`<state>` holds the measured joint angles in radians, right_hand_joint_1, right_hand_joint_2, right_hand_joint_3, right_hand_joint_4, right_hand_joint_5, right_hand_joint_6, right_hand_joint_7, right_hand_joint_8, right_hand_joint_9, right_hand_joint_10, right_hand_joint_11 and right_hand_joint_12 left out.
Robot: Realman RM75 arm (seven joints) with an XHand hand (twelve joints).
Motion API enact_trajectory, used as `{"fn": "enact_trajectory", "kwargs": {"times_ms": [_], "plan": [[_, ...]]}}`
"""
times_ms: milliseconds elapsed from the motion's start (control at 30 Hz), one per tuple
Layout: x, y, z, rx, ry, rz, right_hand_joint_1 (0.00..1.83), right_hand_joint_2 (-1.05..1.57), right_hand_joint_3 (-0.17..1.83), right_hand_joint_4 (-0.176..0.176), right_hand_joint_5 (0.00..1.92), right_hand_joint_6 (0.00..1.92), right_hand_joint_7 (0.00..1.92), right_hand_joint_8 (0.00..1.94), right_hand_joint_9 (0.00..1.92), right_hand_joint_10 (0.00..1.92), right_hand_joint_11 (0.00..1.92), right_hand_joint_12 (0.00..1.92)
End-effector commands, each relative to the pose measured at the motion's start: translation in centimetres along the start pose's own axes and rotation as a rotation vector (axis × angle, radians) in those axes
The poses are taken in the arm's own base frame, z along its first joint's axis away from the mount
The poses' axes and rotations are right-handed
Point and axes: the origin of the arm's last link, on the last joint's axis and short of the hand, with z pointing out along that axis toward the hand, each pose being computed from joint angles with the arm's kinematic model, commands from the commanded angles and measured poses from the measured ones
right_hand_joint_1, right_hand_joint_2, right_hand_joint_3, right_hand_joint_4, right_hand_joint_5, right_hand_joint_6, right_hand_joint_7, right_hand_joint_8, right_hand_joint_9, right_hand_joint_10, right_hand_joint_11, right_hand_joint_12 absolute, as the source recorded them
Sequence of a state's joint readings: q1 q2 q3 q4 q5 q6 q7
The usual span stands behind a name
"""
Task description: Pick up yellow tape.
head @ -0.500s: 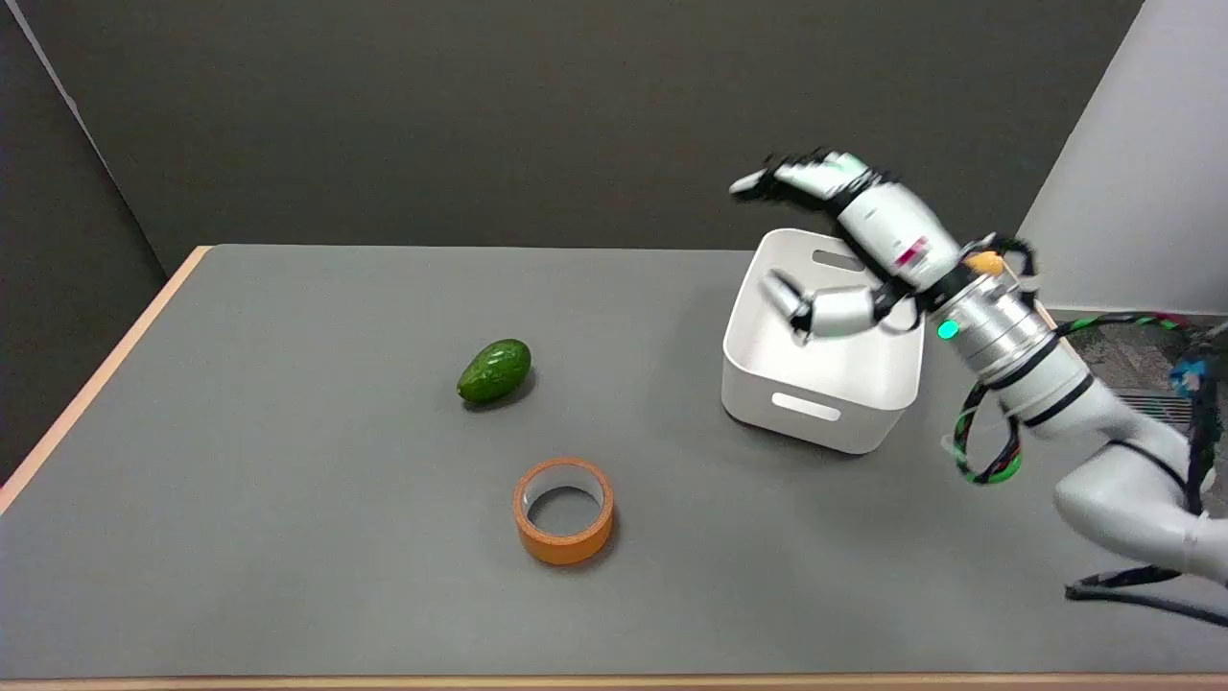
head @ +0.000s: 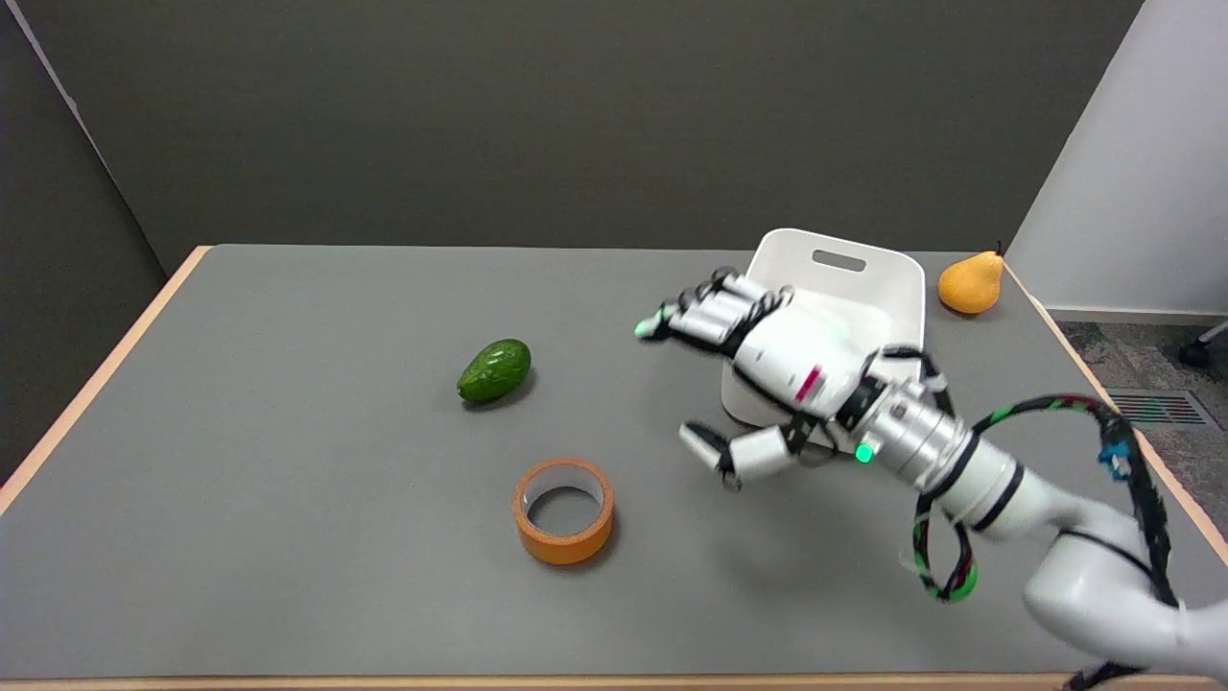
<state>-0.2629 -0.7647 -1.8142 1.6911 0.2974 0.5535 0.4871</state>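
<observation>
Tape (head: 563,512) lies flat on the counter (head: 288,537), hole up, near the front edge, with the avocado (head: 494,369) beyond it. Robot hand (head: 767,384) hangs in the air to the tape's right, well apart from it, fingers spread, thumb low, holding nothing. Best play from here: come over the roll, drop the thumb into the hole and fingers outside the wall, then pinch. Bin (head: 844,278) and pear (head: 971,282) sit clear. No readable writing anywhere.

Grey table (head: 288,537) bears tape (head: 563,511), avocado (head: 494,370), white bin (head: 854,288), pear (head: 970,282).
</observation>
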Motion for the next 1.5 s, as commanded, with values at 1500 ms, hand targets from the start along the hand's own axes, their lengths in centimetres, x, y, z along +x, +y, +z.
{"fn": "enact_trajectory", "kwargs": {"times_ms": [1500], "plan": [[-9.1,-9.8,5.0,0.176,-0.161,-0.165,0.45,0.46,0.81,0.033,0.00,0.00,0.00,0.00,0.00,0.39,0.02,1.16]]}}
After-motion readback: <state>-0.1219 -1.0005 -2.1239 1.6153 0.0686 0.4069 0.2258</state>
